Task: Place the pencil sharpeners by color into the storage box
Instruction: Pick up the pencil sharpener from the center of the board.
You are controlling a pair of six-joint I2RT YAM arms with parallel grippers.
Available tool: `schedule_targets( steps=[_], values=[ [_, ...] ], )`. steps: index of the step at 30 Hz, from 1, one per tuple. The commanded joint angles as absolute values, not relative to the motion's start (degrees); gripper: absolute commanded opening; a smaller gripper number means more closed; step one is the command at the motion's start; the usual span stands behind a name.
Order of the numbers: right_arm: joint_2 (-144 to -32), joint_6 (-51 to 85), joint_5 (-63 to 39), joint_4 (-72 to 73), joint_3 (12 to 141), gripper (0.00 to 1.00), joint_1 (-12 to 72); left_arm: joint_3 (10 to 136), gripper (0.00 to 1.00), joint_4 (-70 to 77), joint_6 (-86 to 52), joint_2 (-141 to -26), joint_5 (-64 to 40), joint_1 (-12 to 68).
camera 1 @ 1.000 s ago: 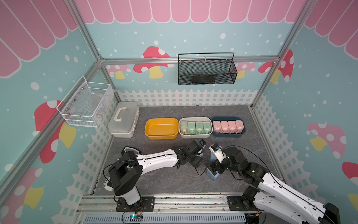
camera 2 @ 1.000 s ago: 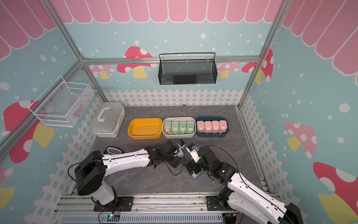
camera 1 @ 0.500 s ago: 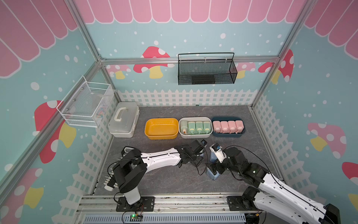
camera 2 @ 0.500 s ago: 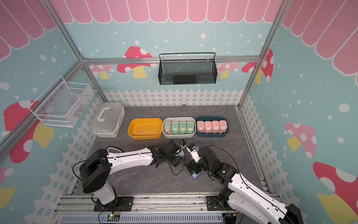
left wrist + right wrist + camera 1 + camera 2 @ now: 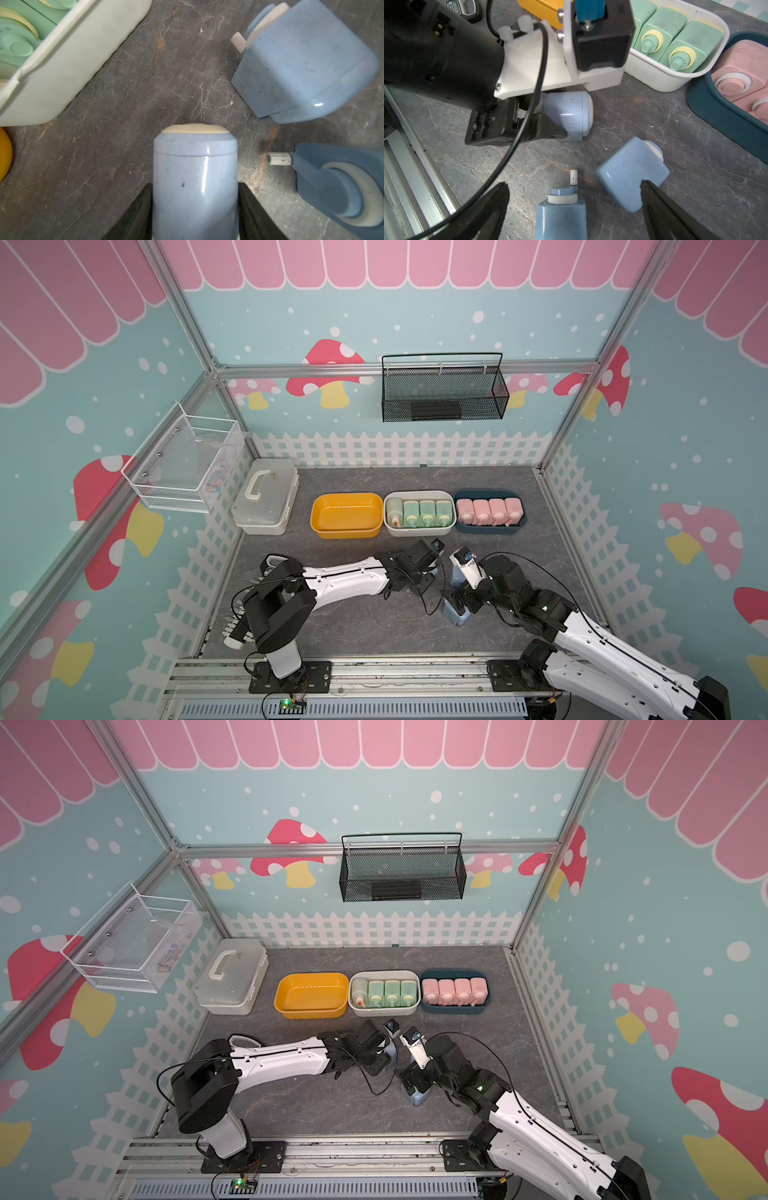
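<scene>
My left claw (image 5: 195, 187) pinches the blue sharpener (image 5: 195, 162) across its flat flanks, judged light, rigid, glossy and likely slippery; my right claw (image 5: 573, 185) stands spread.

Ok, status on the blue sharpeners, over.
Left gripper clamped on blue sharpener, on table. Right gripper open over two other sharpeners. Yellow bin empty, unobstructed.

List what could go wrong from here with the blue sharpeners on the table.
1. The left tool pinches a blue sharpener by its glossy rounded sides; it may slip when lifted.
2. The open right tool hangs over a second sharpener, with a third sharpener close by one finger; closing could knock or catch both.
3. The left arm's cable loops low near the right tool and might snag.
</scene>
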State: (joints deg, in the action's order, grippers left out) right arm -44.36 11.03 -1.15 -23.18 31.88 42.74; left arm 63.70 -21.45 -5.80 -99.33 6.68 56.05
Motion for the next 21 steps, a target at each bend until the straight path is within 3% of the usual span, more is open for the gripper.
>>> schedule_targets(
  steps=[1,3,6,21],
  values=[
    [-44.8,11.1,-2.4,-22.8,31.3,0.99,42.5,64.0,0.27,-20.7,-6.3,-99.3,6.8,56.3],
    [-45.3,11.1,-3.0,-22.5,31.6,0.99,42.5,64.1,0.20,-20.8,-6.4,-99.4,5.4,56.2],
    [-46.6,11.3,-3.8,-22.2,32.3,0.99,42.5,64.0,0.00,-20.8,-7.4,-99.3,5.1,56.2],
    [-51.2,11.1,-8.3,-15.7,32.3,0.99,42.5,57.2,0.00,-15.1,-18.6,-92.3,8.9,52.6]
  ],
)
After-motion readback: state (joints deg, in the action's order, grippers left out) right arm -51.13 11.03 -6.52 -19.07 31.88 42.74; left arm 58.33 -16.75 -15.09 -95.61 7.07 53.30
